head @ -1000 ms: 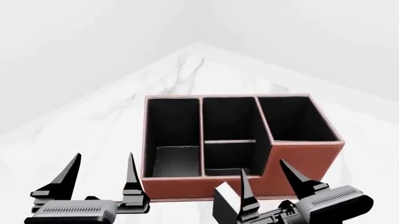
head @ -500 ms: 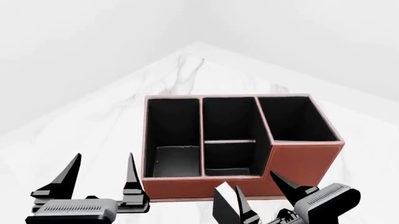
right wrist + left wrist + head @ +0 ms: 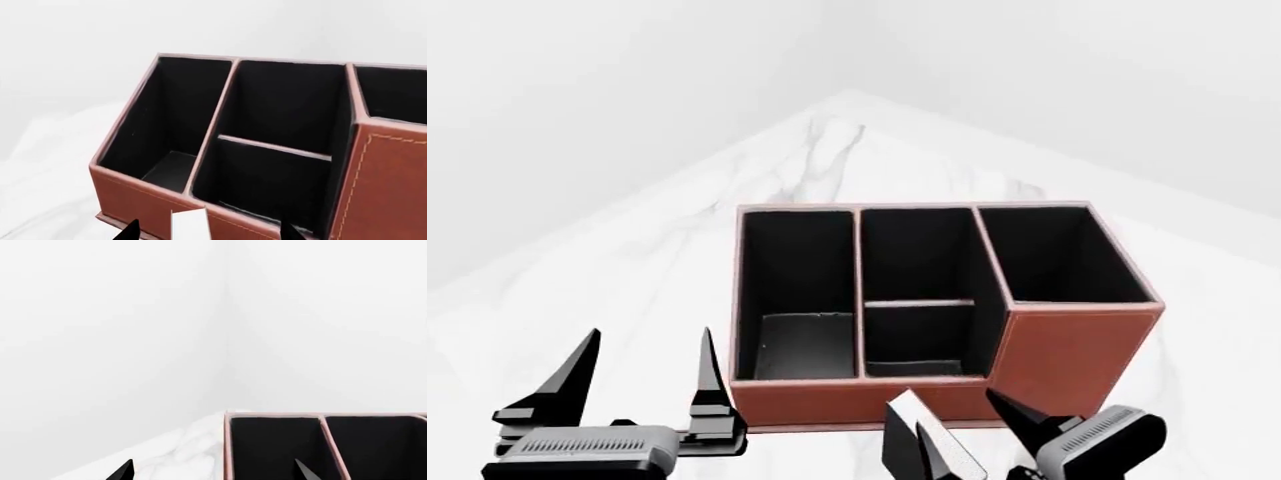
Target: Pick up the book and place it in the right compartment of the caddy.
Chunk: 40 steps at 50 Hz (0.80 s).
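1. Three black-lined sections make up the caddy [image 3: 1054, 350], which stands on the white marbled surface [image 3: 627, 270]; its reddish-brown walls carry light stitching.
2. Tallest of these is the right compartment [image 3: 1054, 255], at the right end in the head view, with nothing visible inside it.
3. The middle section has a shelf divider [image 3: 273, 147]; the low-fronted section at the left shows a bare floor.
4. The book [image 3: 932, 440] sits at the lower edge of the head view, just in front of the caddy's low front, black cover and white page edges showing.
5. The right tool [image 3: 972, 438] has one finger on each side of the book; whether they press it cannot be told.
6. The left tool [image 3: 641, 375] hangs left of the caddy, fingers spread apart and pinching nothing.
7. The right wrist view shows the book's white edge between the two fingertips, close to the caddy's front wall.
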Tool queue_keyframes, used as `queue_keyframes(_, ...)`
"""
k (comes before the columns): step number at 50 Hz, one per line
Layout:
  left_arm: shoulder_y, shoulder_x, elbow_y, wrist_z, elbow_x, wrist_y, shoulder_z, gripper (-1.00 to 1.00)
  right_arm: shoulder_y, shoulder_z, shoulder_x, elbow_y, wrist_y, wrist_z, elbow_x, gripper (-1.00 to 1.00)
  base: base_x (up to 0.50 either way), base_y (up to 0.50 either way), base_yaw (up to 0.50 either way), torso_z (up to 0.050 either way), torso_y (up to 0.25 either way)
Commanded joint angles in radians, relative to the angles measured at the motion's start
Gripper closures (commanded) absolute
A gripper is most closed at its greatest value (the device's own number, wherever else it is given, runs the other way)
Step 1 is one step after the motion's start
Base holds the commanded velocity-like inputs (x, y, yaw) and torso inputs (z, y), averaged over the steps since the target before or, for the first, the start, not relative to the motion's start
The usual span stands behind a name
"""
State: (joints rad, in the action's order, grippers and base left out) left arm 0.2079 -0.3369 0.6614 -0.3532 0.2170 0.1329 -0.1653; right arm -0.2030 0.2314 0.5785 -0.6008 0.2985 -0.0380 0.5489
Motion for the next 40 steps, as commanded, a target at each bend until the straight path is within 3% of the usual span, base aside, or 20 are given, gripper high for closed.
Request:
queue_keyframes(1, 0.0, -0.003, 0.0, -0.005, 0.001, -0.001, -0.004, -1.0, -0.014, 0.011, 0.004, 0.013, -0.011, 0.003, -0.02, -1.0, 0.0, 0.0, 0.0, 0.0, 0.0)
queue_keyframes(40, -0.003, -0.014, -0.003, -0.018, 0.005, -0.003, -0.015, -1.0, -0.067, 0.028, -0.001, 0.078, -0.082, 0.024, -0.052, -1.0, 0.0, 0.0, 0.0, 0.0, 0.0)
